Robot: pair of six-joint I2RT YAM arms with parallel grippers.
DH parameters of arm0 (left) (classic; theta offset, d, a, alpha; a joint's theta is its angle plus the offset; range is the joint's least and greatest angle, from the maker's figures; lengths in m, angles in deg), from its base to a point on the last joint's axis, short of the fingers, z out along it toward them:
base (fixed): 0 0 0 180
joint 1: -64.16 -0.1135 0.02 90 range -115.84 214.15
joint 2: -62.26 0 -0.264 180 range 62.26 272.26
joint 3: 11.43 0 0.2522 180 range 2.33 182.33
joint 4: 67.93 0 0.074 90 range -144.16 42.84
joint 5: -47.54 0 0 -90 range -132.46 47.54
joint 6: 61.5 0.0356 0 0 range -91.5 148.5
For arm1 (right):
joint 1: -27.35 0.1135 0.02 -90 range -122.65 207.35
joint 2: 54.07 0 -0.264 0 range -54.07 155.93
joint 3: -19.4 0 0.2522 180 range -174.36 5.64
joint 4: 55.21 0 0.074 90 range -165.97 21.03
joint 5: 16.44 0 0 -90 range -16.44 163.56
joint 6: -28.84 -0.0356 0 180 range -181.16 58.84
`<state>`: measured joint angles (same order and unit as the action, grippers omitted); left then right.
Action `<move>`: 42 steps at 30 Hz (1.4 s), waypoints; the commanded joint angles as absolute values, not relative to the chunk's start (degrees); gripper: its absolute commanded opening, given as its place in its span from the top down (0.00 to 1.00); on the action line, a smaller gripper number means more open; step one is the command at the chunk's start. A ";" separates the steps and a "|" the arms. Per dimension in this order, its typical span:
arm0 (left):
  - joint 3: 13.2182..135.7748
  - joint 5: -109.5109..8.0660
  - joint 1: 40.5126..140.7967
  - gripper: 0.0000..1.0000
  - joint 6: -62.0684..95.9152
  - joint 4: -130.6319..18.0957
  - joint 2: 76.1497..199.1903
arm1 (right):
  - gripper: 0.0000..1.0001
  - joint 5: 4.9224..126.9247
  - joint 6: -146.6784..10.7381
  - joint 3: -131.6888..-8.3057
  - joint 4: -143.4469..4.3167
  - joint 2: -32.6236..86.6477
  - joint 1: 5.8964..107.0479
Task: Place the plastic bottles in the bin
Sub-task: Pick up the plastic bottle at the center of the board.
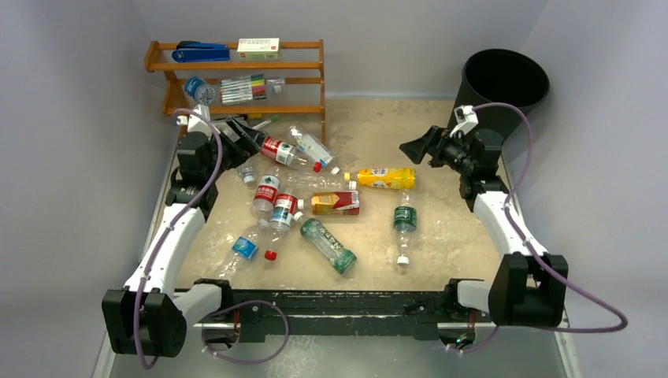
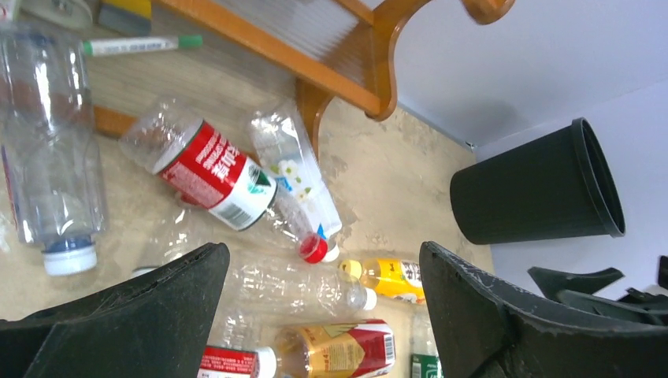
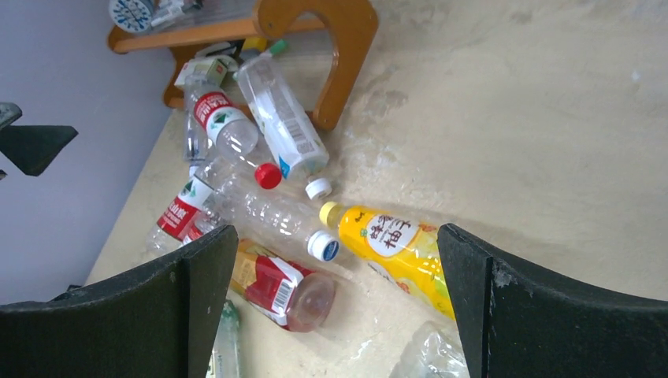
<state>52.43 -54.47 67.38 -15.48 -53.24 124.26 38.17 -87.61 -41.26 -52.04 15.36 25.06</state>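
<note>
From above, the left gripper (image 1: pixel 248 138) is hovering wide open and empty just beside a red-labelled bottle (image 1: pixel 287 152), while the right gripper (image 1: pixel 413 148), equally wide and empty, is hanging near a yellow bottle (image 1: pixel 386 178). The black bin (image 1: pixel 473 90) is standing upright at the table's (image 1: pixel 394 126) far right corner. The yellow bottle is lying flat, its long axis running left to right, cap toward the left arm and base toward the bin. The red-labelled one is lying slantwise, its red cap pointing right and toward the near edge. In the left wrist view, the left gripper (image 2: pixel 323 256) is gaping over the clutter, with the red-labelled bottle (image 2: pixel 213 173) lying ahead under the wooden shelf rack (image 2: pixel 339 71). It is probably best taken across its label, jaws set square to its length and clear of its neighbours. In the right wrist view, the right gripper (image 3: pixel 337 236) is framing the yellow bottle (image 3: pixel 394 244) toward its right finger, so the gripper likely needs shifting over the bottle's middle and turning across the axis before descending.
</note>
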 commanded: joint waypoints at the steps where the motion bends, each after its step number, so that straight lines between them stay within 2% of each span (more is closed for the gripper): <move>1: 49.70 -55.64 67.06 0.08 -20.00 -56.46 123.07 | 0.00 36.82 -90.43 -43.15 -48.91 18.18 26.38; 7: 46.27 -54.30 68.74 0.08 -21.94 -58.90 124.48 | 0.00 49.40 -79.80 -54.65 -64.07 25.93 39.36; 12: 46.80 -55.27 71.46 0.08 -21.55 -56.97 128.14 | 0.00 60.10 -74.33 -58.43 -68.37 31.40 48.25; 15: 47.03 -55.20 73.18 0.08 -20.65 -56.57 129.28 | 0.01 72.14 -70.97 -62.23 -72.83 35.78 53.98; 20: 48.48 -54.60 74.83 0.08 -18.82 -54.73 130.66 | 0.02 84.02 -68.06 -65.43 -78.51 41.15 56.19; 27: 48.56 -54.39 74.99 0.08 -18.30 -54.42 131.02 | 0.02 88.48 -64.82 -66.67 -83.18 45.33 56.24; 42: 49.15 -54.80 75.40 0.08 -18.09 -54.16 131.10 | 0.02 84.27 -63.77 -69.07 -87.18 51.22 56.26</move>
